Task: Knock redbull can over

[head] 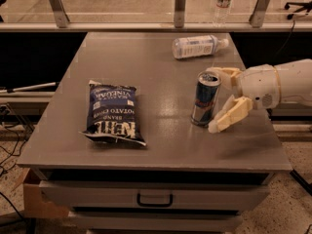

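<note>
The redbull can (204, 100) stands tall on the table (161, 77), top up. The gripper (215, 100), spread wide, hugs its right side.

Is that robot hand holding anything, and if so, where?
Nothing is held. The gripper is open beside the upright redbull can, one finger near its rim, the other near its base.

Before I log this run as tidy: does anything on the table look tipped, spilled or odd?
Only the clear bottle, lying on its side at the table's far right; no spill shows. The redbull can stands upright beside the open gripper, and the chip bag lies flat.
</note>
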`<act>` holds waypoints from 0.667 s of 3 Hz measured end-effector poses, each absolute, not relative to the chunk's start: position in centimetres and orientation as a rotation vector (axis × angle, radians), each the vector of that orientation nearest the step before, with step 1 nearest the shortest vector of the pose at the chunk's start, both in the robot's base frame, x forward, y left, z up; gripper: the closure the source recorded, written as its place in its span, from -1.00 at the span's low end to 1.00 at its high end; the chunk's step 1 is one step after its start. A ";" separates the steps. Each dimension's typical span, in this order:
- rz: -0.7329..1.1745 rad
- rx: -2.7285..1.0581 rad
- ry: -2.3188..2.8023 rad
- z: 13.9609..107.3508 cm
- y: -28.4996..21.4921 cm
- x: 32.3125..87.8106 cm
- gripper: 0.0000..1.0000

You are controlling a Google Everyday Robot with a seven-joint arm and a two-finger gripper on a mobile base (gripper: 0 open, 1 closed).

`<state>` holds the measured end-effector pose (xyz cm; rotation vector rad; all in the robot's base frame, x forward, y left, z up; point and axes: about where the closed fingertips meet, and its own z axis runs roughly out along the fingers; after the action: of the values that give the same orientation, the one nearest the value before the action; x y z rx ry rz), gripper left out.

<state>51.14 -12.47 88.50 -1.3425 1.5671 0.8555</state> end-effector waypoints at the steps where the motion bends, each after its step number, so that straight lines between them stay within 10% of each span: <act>1: 0.871 -1.335 1.547 88.4 -12.3 51.0 -0.71; 2: 0.878 -1.338 1.543 88.1 -12.1 50.9 -0.25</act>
<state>50.94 -12.13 88.14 -1.3378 1.5427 0.8781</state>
